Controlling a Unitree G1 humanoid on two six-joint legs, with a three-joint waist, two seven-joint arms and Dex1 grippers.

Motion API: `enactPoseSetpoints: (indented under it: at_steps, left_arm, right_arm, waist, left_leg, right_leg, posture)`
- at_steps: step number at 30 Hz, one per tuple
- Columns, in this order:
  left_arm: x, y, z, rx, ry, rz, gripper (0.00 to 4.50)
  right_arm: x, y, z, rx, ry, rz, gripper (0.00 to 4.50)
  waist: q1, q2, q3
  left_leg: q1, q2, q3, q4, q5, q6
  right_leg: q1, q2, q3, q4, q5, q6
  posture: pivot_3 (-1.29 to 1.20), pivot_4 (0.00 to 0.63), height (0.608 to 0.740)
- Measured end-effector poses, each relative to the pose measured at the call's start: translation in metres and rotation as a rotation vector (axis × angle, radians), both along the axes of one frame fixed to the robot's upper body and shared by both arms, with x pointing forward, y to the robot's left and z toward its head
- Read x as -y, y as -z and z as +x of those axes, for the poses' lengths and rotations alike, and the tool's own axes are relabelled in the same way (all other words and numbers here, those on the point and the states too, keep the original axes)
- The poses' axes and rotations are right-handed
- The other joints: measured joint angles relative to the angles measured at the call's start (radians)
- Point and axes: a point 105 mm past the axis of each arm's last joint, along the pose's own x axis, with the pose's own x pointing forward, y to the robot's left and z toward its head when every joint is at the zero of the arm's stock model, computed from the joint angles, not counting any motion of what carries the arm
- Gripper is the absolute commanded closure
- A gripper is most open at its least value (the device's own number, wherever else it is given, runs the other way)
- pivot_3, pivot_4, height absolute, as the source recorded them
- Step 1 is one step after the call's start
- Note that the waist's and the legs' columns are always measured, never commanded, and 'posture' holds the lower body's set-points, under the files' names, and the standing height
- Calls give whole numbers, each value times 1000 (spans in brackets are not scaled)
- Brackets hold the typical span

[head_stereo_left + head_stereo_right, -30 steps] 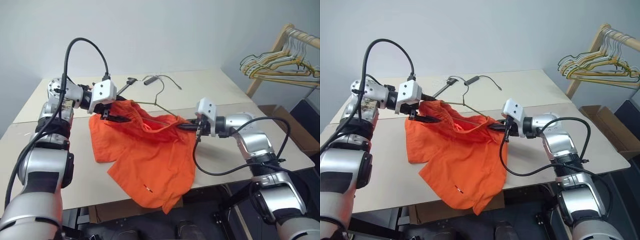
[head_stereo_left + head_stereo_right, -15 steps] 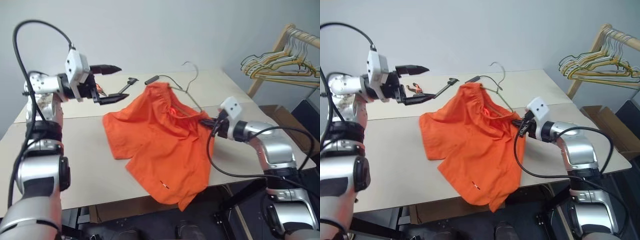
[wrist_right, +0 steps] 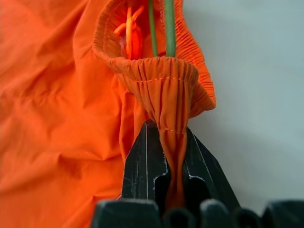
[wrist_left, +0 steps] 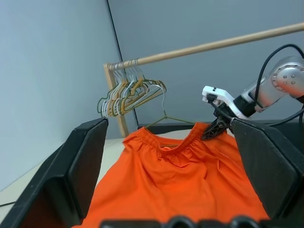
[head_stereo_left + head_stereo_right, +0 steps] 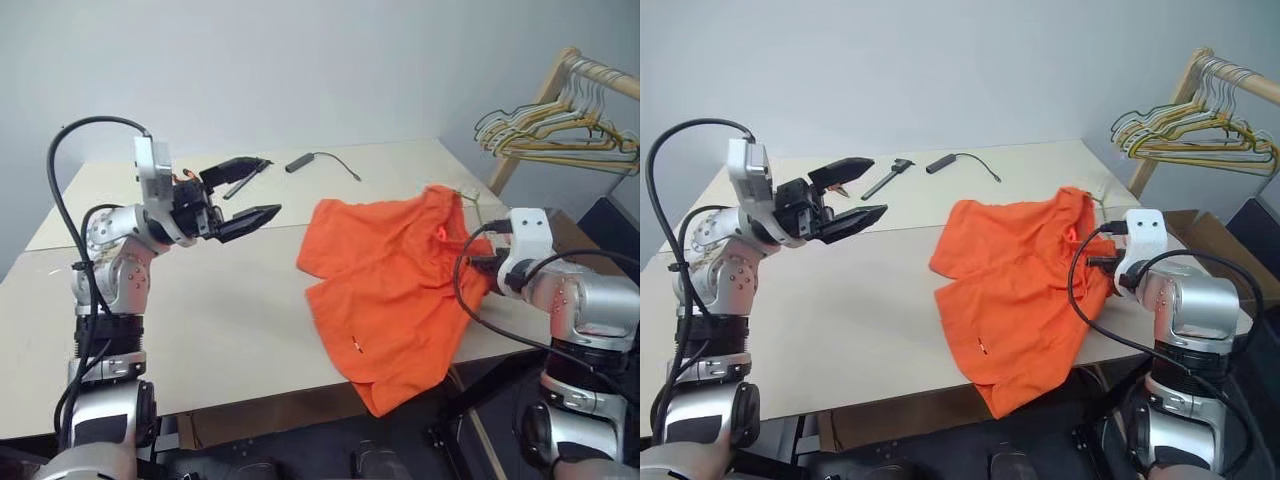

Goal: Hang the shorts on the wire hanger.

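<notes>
On the pale beige desk (image 5: 200,300), the bright orange lightweight fabric shorts (image 5: 395,280) lie limp at the right edge, their gathered waistband pinched in the right gripper (image 3: 164,183). The left gripper (image 5: 248,195) hovers empty, fingers spread. The thin grey-olive wire hanger (image 3: 161,28) sits inside the waistband. The soft, floppy cloth is best held at the elastic.

Shorts (image 5: 395,270) lie on the counter's (image 5: 200,310) right side, one leg hanging over the front edge. A cable (image 5: 320,160) lies behind them, and a hanger rack (image 5: 560,130) stands far right.
</notes>
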Motion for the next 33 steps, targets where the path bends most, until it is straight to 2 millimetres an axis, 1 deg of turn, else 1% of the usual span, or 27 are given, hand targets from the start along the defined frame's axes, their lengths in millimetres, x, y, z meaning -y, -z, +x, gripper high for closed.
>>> enactPoseSetpoints:
  at_steps: [4,7,10,12,14,18,22,27,33]
  left_arm:
    - [2,-2,-4,0,14,-34,12]
    - [4,-3,-5,-21,27,-91,12]
    - [14,-10,-12,-32,89,-190,12]
    - [18,-13,-17,-34,115,-232,12]
    - [20,-11,-21,-50,127,-269,12]
    - [28,-5,-23,-83,131,-283,12]
    - [31,-5,-24,-86,134,-282,12]
    - [30,-5,-25,-89,137,-285,12]
    - [30,-8,-30,-85,160,-289,12]
  right_arm:
    - [27,-17,-3,20,231,-105,4500]
    - [42,-13,-11,4,373,-134,4500]
    - [60,-10,-19,-13,508,-185,4500]
    - [72,-16,-21,-8,592,-215,4500]
    - [82,-28,-20,-10,662,-295,4500]
    - [86,-54,-10,49,739,-340,4500]
    - [90,-72,-3,113,816,-340,4500]
    - [101,-82,2,147,874,-313,4500]
    - [117,-89,5,159,934,-155,4500]
  waist:
    - [-7,2,-2]
    - [-16,2,-2]
    - [-20,4,-3]
    - [-26,6,-3]
    - [-40,8,-5]
    - [-63,8,-5]
    - [-77,8,-5]
    - [-77,8,-5]
    - [-75,9,-5]
  left_leg:
    - [-1,0,0,-1,0,0]
    - [-1,-1,0,-1,0,0]
    - [0,-1,0,-1,0,0]
    - [1,-1,0,-2,0,0]
    - [2,-1,1,-3,0,0]
    - [4,-1,1,-3,0,0]
    - [3,-1,0,-3,0,0]
    - [3,-1,0,-4,0,0]
    - [3,-1,0,-5,0,0]
  right_leg:
    - [0,0,0,-2,0,0]
    - [0,-1,0,-1,0,0]
    - [1,-1,1,-1,0,0]
    - [0,-1,2,-2,0,0]
    - [1,-1,3,-2,0,0]
    - [3,0,4,-2,0,0]
    - [3,0,4,-3,0,0]
    - [3,0,4,-3,0,0]
    - [3,0,3,-4,0,0]
  posture:
    - [-91,0,740]
    - [-85,0,740]
    - [-90,0,740]
    - [-93,0,740]
    - [-95,0,740]
    - [-90,0,740]
    - [-87,0,740]
    - [-84,0,740]
    - [-82,0,740]
